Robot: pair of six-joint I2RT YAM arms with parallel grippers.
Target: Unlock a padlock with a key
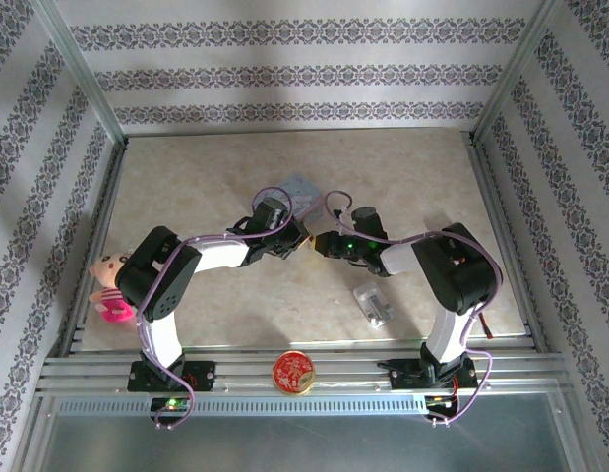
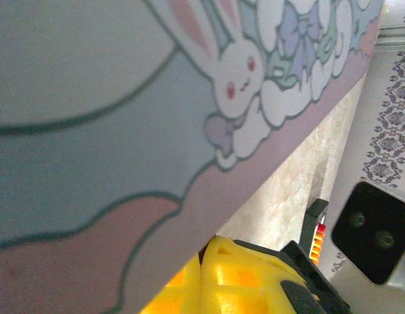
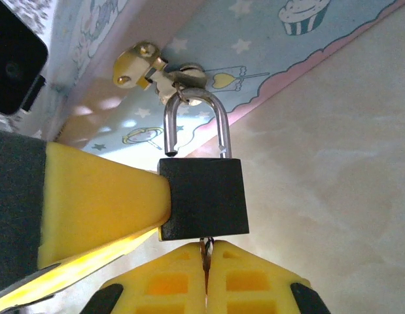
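Right gripper clamped on slim grey metal key, which sits in the underside of small black padlock just ahead of its fingertips. Silver shackle hangs through brass latch of pastel blue tin. Left gripper closed, tip against the padlock's side.

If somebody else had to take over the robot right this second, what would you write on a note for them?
Left gripper: shut, with one finger pressed against the side of the padlock, seemingly to steady it.
Right gripper: shut on the key, which is pushed into the keyhole in the padlock's bottom.
Padlock: its shackle is looped through the latch of the pastel tin, mid-table.
Done: the key is in the lock.
Left: pull the shackle free. It has popped open.
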